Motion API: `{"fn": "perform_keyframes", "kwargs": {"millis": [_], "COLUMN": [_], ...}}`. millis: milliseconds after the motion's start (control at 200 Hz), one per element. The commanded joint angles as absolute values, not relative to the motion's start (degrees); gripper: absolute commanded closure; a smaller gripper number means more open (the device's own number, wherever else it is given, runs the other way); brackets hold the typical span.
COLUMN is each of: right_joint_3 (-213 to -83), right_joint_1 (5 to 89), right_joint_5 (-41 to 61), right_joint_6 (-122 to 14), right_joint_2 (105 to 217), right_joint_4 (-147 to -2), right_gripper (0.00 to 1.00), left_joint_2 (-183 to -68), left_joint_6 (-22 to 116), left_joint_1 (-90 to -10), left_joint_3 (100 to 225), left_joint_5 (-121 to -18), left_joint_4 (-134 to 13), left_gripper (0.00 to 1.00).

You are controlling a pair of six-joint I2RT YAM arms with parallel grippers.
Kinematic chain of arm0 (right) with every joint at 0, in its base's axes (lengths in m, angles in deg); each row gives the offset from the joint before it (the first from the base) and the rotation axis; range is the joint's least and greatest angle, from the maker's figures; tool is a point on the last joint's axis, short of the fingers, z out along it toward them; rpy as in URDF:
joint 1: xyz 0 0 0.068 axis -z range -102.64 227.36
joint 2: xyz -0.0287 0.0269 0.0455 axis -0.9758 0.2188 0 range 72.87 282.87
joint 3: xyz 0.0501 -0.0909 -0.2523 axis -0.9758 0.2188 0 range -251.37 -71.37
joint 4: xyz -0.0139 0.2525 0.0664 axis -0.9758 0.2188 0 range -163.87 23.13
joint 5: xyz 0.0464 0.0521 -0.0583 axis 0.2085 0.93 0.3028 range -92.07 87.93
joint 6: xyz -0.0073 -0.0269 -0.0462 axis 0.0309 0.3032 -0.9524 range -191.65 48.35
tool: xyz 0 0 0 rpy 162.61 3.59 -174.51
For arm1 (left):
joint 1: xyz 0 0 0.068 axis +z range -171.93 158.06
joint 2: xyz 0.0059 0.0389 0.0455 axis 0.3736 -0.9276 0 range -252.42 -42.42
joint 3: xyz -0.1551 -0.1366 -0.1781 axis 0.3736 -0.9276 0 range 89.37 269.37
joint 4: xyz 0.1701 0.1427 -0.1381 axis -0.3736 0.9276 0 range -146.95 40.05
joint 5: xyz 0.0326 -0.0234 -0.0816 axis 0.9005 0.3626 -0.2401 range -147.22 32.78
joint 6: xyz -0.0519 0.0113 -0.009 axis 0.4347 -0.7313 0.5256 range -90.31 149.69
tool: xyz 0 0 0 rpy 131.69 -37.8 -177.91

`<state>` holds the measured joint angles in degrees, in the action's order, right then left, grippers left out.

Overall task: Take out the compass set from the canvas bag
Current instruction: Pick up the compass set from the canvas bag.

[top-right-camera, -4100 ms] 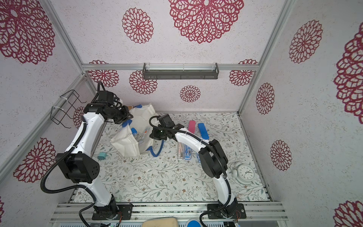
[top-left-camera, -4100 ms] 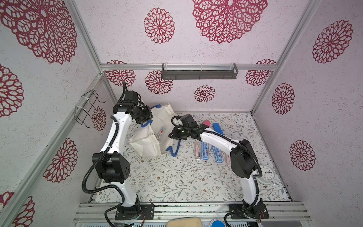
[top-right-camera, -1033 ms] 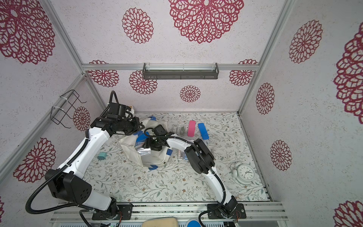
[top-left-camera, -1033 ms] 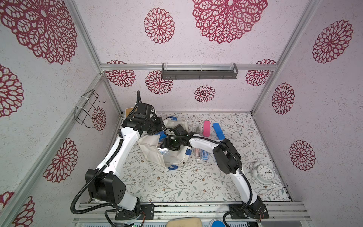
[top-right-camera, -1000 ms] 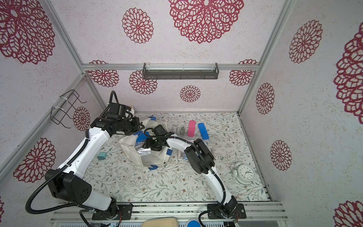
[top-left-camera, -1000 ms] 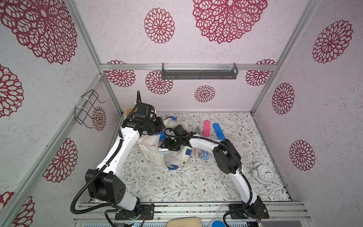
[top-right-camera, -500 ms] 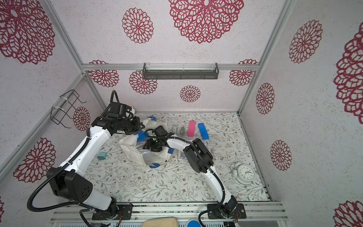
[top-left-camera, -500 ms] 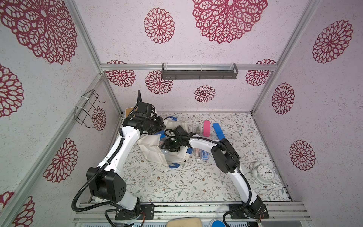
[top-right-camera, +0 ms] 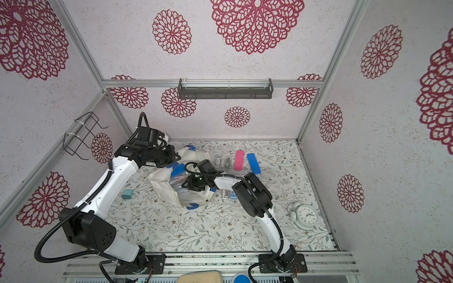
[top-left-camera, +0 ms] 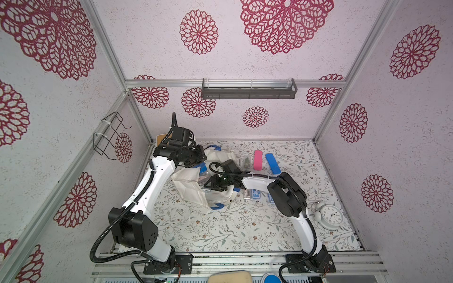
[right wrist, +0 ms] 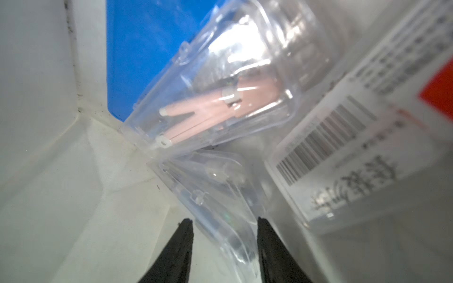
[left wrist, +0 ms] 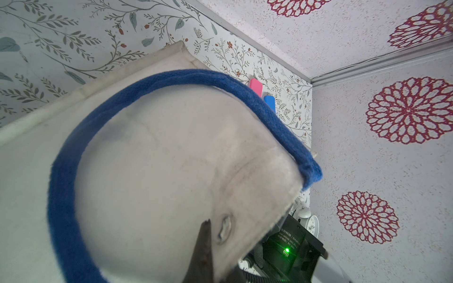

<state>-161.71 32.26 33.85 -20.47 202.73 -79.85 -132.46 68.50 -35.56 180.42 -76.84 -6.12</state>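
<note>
The cream canvas bag (top-left-camera: 188, 190) (top-right-camera: 164, 187) lies left of the table's middle, mouth facing right. My left gripper (top-left-camera: 196, 159) (left wrist: 215, 235) is shut on its upper rim beside the blue handle (left wrist: 61, 196), holding the mouth up. My right gripper (top-left-camera: 208, 184) (right wrist: 224, 226) reaches inside the bag (right wrist: 49, 171). Its fingers stand open around the edge of a clear case (right wrist: 215, 196), whose contents I cannot make out. Just beyond lies a compass set (right wrist: 215, 105), a clear case with a pink compass.
Inside the bag are also a barcoded package (right wrist: 343, 147) and something blue (right wrist: 147, 49). On the table lie a pink case (top-left-camera: 257, 160), a blue case (top-left-camera: 272, 163), clear cases (top-left-camera: 246, 160), more under the right arm (top-left-camera: 255, 194), a white clock (top-left-camera: 331, 216) and a teal plug (top-right-camera: 126, 194).
My right gripper has drawn back a little to the right, still inside the bag, and its fingers have drawn closer together around the clear case. The left gripper keeps its hold on the rim.
</note>
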Motion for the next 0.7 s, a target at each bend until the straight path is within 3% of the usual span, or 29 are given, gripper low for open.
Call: {"fn": "perform_keyframes", "kwargs": {"millis": [0, 145, 440, 695], "right_joint_3": [-162.4, -164.8, -167.6, -168.0], "right_joint_1": [31.9, 31.7, 31.6, 31.4], "right_joint_5": [36.8, 37.9, 40.3, 41.9], "right_joint_6": [-20.7, -19.6, -15.3, -13.1], "right_joint_2": [200.3, 202.6, 205.2, 205.2], "right_joint_4": [-82.0, -82.4, -86.9, -89.9], "right_gripper": [0.45, 0.44, 0.64, 0.58], "left_joint_2": [-132.8, -132.9, -132.7, -132.8], "left_joint_6": [68.3, 68.4, 68.6, 68.6], "left_joint_1": [-35.9, -36.0, -36.0, -36.0], "left_joint_3": [182.7, 183.2, 182.8, 183.0], "left_joint_5": [-77.4, -77.3, -77.1, -77.0], "left_joint_4": [-7.7, -7.4, -7.1, -7.3], "left_gripper": [1.00, 1.00, 1.00, 1.00]}}
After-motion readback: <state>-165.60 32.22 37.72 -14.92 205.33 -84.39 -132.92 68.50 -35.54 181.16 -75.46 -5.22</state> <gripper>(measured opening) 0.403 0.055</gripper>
